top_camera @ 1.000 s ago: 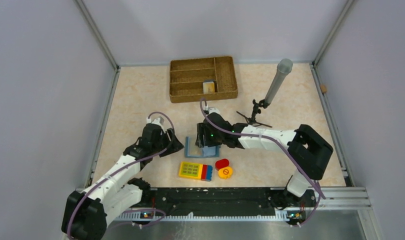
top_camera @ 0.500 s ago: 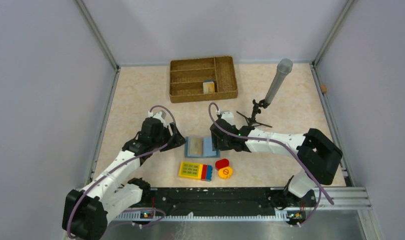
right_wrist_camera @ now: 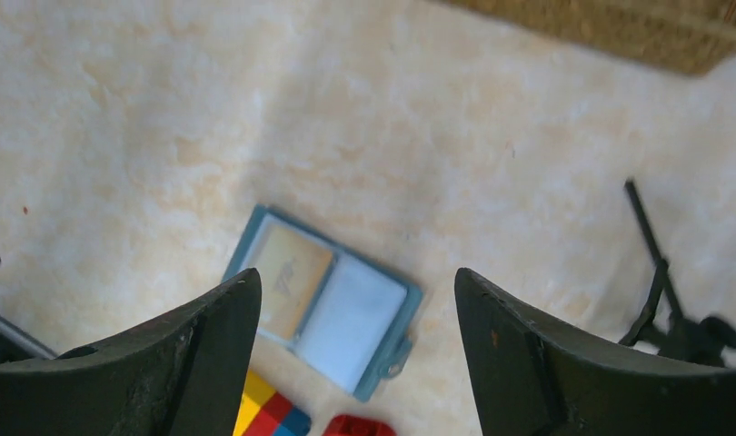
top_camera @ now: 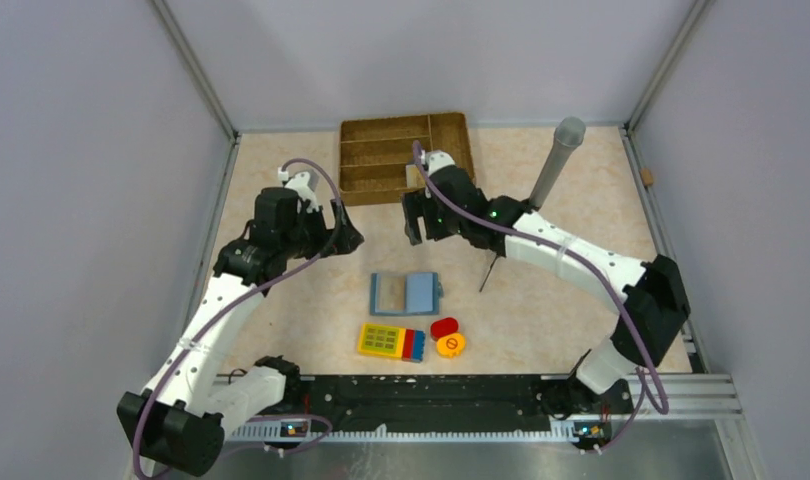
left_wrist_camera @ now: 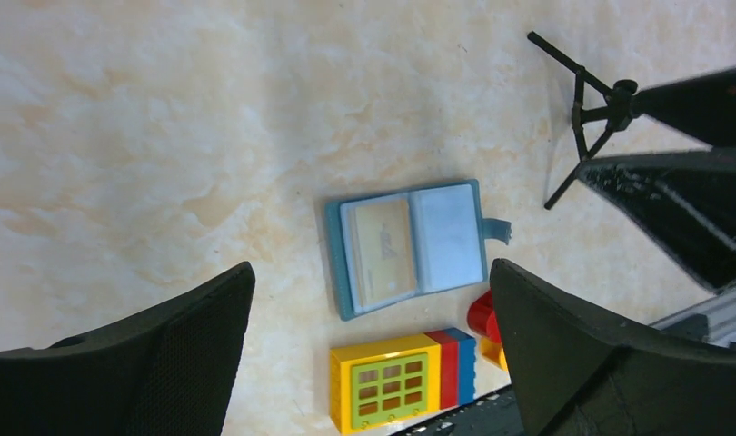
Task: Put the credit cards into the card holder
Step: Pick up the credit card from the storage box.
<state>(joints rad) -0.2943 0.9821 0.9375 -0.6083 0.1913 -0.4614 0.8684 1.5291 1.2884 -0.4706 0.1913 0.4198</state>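
At the middle of the top view, below the tray and just above the toy block, the card holder [top_camera: 406,293] lies opened flat with its light blue pockets facing up. I judge it is spread like this so cards can slide in without anyone holding a flap back. One tan-yellow credit card [left_wrist_camera: 383,250] sits in the pocket on the left half. It looks fully seated, inside the teal border. The right half shows only pale blue.

The holder's long axis runs left to right across the top view, with the fold running up and down the frame. Its snap tab [left_wrist_camera: 501,231] sticks out to the right. The card's long axis runs parallel to the fold, slightly tilted in my left wrist view.

My left gripper [top_camera: 343,237] hangs above and to the left of the holder, fingers spread wide and holding nothing. My right gripper [top_camera: 413,218] hangs above it near the tray's front edge, also spread and bare. Neither touches the holder. Both look free to fetch another card.

Just below the holder sit the yellow keypad block [top_camera: 391,342] and two small round pieces [top_camera: 447,337]. The wicker tray [top_camera: 381,160] is at the upper centre, partly hidden by my right arm, so I cannot tell whether it holds more cards. A grey cylinder [top_camera: 556,160] stands to the tray's right.
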